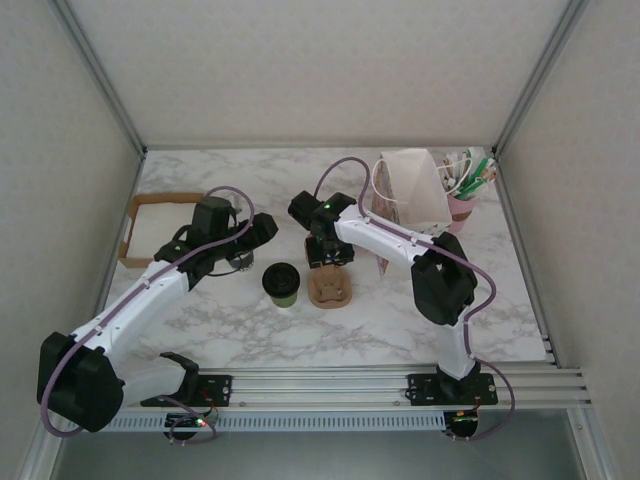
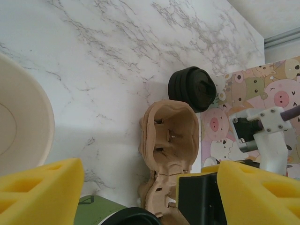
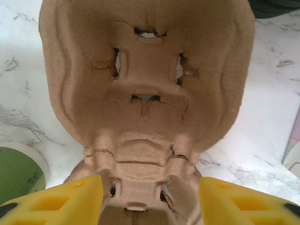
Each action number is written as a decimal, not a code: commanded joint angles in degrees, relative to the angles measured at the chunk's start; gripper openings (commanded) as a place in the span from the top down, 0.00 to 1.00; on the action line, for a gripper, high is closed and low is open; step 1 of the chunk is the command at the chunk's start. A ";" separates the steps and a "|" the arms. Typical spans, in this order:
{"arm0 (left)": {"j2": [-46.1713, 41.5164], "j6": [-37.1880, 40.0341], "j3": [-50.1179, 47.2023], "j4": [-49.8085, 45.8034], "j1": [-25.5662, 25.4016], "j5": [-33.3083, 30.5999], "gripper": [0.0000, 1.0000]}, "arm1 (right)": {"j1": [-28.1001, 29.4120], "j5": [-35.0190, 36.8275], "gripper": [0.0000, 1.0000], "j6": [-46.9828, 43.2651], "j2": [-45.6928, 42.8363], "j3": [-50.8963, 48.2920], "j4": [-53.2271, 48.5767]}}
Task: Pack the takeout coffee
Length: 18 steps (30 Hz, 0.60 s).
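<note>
The takeout coffee [image 1: 281,283], an olive-green cup with a black lid, stands left of the brown cardboard carrier [image 1: 329,288]. In the left wrist view the coffee [image 2: 117,214] sits at the bottom edge between the yellow fingers of my left gripper [image 2: 150,187], which is open; no pad visibly touches the cup. My right gripper [image 1: 328,255] hangs over the carrier's far end. Its yellow pads straddle the carrier [image 3: 145,93] at the narrow waist, around the gripper's midpoint [image 3: 150,190]. The left pad hovers above the cardboard and the right pad stands a little off it.
A pig-patterned paper bag [image 1: 410,190] stands at the back right beside a pink cup of utensils [image 1: 465,195]. A stack of black lids [image 2: 192,89] lies beyond the carrier. A cream cup mouth [image 2: 21,126] is close on the left. A brown tray [image 1: 135,235] sits far left.
</note>
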 commanded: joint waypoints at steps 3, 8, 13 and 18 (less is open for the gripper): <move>0.29 0.11 -1.17 1.16 0.45 1.03 0.26 | -0.38 -0.76 0.45 0.66 2.79 0.80 -0.05; 0.08 0.19 -1.33 1.16 0.45 0.93 0.28 | -0.37 -0.64 0.46 0.76 4.35 1.48 -0.65; 0.03 0.28 -1.35 1.04 0.45 0.90 0.30 | -0.38 -1.04 0.50 0.80 4.91 1.75 -0.55; -0.03 0.29 -1.53 1.09 0.46 0.85 0.32 | -0.37 -1.04 0.51 0.80 5.01 1.91 -0.81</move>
